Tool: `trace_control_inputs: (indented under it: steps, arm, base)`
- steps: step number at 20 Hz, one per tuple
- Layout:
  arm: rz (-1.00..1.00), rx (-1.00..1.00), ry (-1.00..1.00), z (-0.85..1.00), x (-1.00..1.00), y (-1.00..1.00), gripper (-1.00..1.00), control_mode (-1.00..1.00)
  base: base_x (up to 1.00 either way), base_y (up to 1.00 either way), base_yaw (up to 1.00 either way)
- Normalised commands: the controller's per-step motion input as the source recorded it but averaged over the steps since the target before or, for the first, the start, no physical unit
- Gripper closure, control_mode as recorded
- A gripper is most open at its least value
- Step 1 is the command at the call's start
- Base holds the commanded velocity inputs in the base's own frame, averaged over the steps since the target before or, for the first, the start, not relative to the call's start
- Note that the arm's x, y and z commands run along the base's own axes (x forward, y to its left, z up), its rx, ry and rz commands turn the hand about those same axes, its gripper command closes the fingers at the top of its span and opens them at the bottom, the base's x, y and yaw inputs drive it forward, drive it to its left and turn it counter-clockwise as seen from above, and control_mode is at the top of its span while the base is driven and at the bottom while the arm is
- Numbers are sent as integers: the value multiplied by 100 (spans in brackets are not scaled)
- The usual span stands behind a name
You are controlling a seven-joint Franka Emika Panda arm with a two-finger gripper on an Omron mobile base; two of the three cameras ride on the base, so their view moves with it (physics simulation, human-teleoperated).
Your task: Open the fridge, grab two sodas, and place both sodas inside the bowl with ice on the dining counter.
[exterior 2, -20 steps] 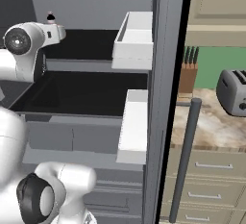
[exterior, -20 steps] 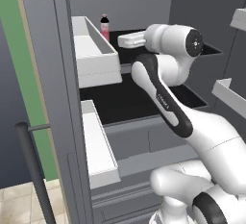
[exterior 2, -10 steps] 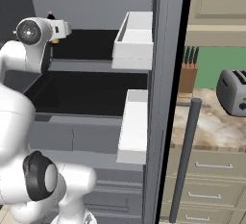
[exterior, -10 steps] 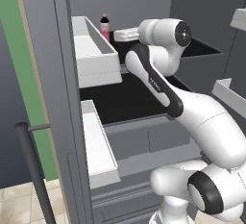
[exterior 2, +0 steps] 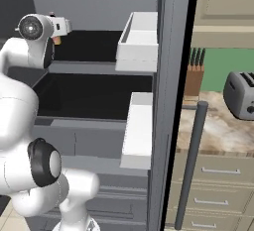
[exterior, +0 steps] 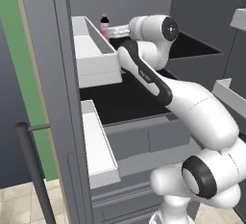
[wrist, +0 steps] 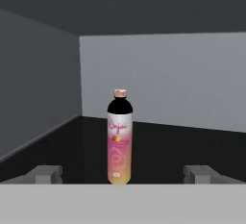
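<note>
Fridge (exterior: pixel 57 98): stood open in both base views, its grey door edge seen up close at the left of the left base view, with a long dark bar handle (exterior: pixel 33 170) low down; black shelves (exterior: pixel 120 100) and lower grey drawers are exposed inside
Door bins: a white upper bin (exterior: pixel 93 57) and a white lower bin (exterior: pixel 98 143) are carried on the left door; two more white bins (exterior 2: pixel 139 39) are seen on the right door in the right base view
Pink bottle (wrist: pixel 119 137): stood upright on the black upper shelf inside the fridge, well clear of the grey back and side walls; a dark neck band and a pale cap are shown on it; in the left base view its top (exterior: pixel 104 24) is glimpsed behind the upper door bin, just ahead of the hand
Gripper (wrist: pixel 122 174): reached onto the upper shelf and pointed straight at the bottle; the jaws are held wide apart, the bottle still ahead of the finger tips, with nothing clamped and a clear gap left on both sides
Arm (exterior: pixel 153 79): stretched up from the base into the upper compartment, its white wrist (exterior 2: pixel 37 27) level with the top shelf
Beside the fridge: a toaster (exterior 2: pixel 240 93) and a knife block (exterior 2: pixel 194 76) are set on a marbled counter (exterior 2: pixel 218 131) at the right of the right base view
</note>
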Motion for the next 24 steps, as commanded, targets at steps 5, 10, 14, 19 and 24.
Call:
trace_control_inputs:
  steps: [5,10,14,19,24]
  arm:
    - [0,0,0,0,29,2,-100,-100]
    - [0,0,1,0,25,0,-100,-100]
    - [0,0,2,0,20,9,-100,-100]
    - [0,0,3,-1,18,10,-100,-100]
    - [0,0,5,-1,23,2,-100,-100]
  base:
    - [0,0,0]
    - [0,0,0]
    - [0,0,0]
    - [0,0,0]
    - [0,0,0]
